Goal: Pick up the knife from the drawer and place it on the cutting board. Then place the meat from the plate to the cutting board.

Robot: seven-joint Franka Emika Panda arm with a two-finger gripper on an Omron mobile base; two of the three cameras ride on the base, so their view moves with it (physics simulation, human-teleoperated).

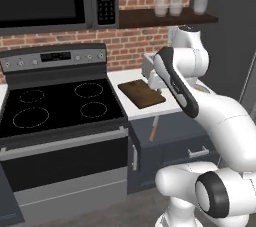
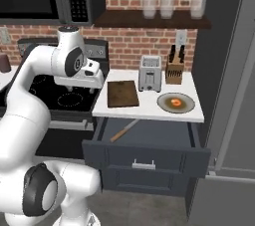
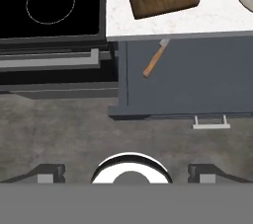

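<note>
The knife (image 3: pixel 152 64) lies in the open drawer (image 3: pixel 197 85), its light wooden handle pointing outward and its blade tip tucked under the counter edge. It also shows slanted near the drawer's left side as knife (image 2: pixel 123 130). The dark cutting board (image 2: pixel 122 93) rests bare on the white counter just behind the drawer. A beige plate (image 2: pixel 163 103) to the board's right carries the orange-brown meat (image 2: pixel 176 102). My gripper (image 2: pixel 81 89) hangs open and empty, high up, in front of the counter and over the drawer's front left corner, well clear of the knife. Its fingertips (image 3: pixel 47 173) stand wide apart.
A toaster (image 2: pixel 149 73) and a knife block (image 2: pixel 174 70) stand at the back of the counter. The black stove (image 1: pixel 55 103) is left of the drawer, and a tall grey fridge (image 2: pixel 234 70) is on the right. The drawer front (image 2: pixel 147 158) juts out into the floor space.
</note>
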